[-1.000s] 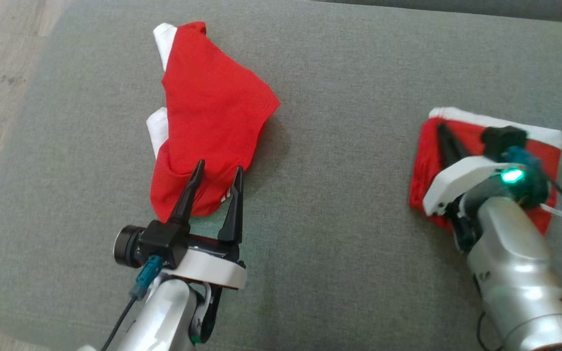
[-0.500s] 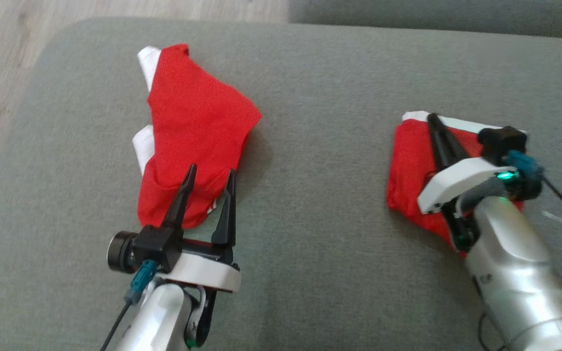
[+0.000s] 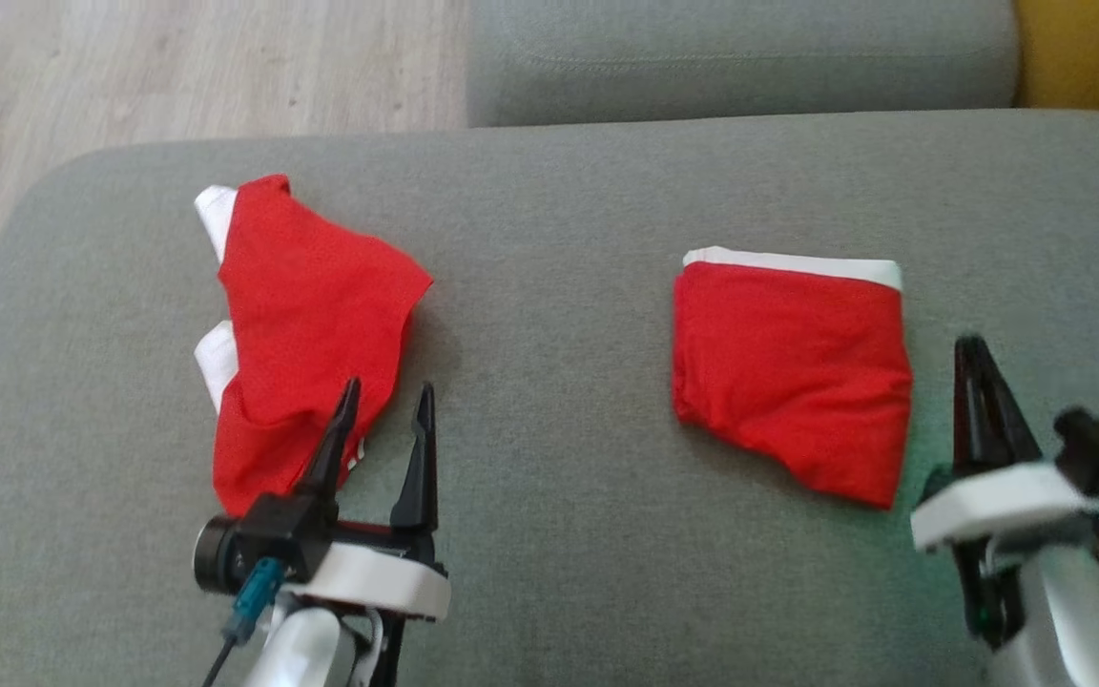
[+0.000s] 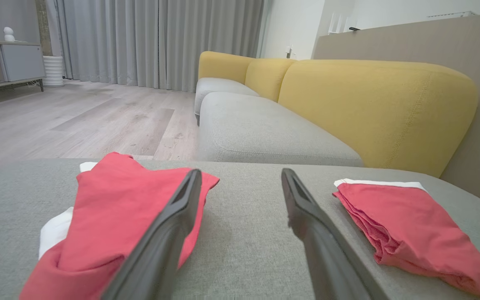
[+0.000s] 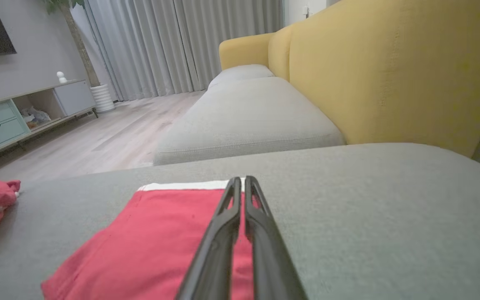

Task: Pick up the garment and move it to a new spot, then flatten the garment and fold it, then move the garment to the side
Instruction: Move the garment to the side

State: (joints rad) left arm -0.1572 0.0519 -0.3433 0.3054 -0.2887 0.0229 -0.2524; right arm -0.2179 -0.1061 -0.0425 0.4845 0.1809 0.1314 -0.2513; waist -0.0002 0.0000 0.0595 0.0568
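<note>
Beside folded garment (image 3: 791,377) now, right gripper (image 3: 970,347)

**Grey sofa, yellow back, quiet room**

A grey seat cushion (image 3: 559,572) lies nearest, with a second grey cushion (image 3: 740,57) butted against its far edge. Yellow backrests (image 4: 373,108) run along one side. Pale wooden floor (image 4: 77,121) reaches grey curtains (image 4: 156,41). A low cabinet (image 5: 15,112) stands near a white ribbed pot (image 5: 102,98).

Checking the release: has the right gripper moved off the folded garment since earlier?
Yes. The right gripper, earlier over the folded garment, now sits off its right edge, pulled back.
</note>
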